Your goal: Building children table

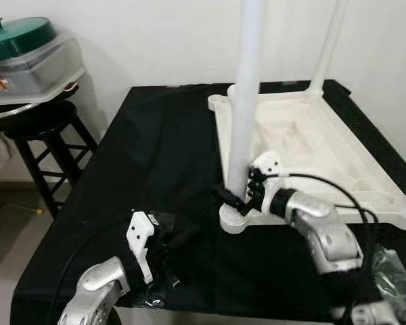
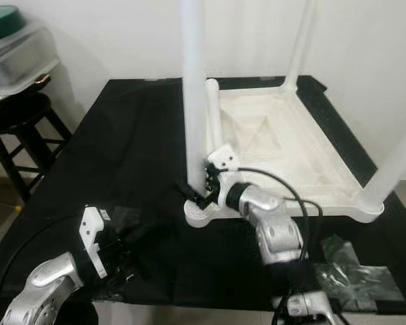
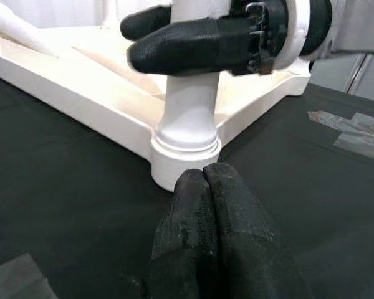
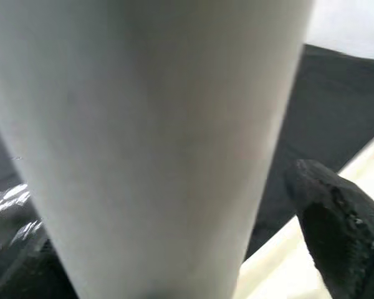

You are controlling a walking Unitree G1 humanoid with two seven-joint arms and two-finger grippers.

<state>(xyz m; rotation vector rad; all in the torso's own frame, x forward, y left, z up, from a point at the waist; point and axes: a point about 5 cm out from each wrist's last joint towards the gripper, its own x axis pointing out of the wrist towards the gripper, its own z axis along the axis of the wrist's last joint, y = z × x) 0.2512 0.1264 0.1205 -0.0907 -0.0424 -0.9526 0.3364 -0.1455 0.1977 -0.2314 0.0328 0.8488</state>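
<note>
A white children's table top [image 1: 311, 142] lies upside down on a black cloth [image 1: 155, 156]. From its near left corner socket [image 1: 235, 220] a white leg [image 1: 247, 88] stands upright. My right gripper [image 1: 240, 196] is open around this leg just above the socket, one black finger [image 3: 174, 43] on either side; the leg [image 4: 149, 137] looms large in the right wrist view. My left gripper [image 1: 186, 237] lies on the cloth to the left of that corner, its fingertips [image 3: 206, 180] pressed together with nothing between them, close to the socket base [image 3: 186, 152]. Another leg [image 2: 213, 115] lies along the top's left rim.
Two more legs stand upright, one at the far right corner [image 2: 301, 40] and one at the near right [image 2: 392, 169]. A black stool [image 1: 40, 128] at the back left carries a clear container with a green lid [image 1: 27, 54]. Crumpled clear plastic [image 2: 352, 271] lies near the cloth's front right edge.
</note>
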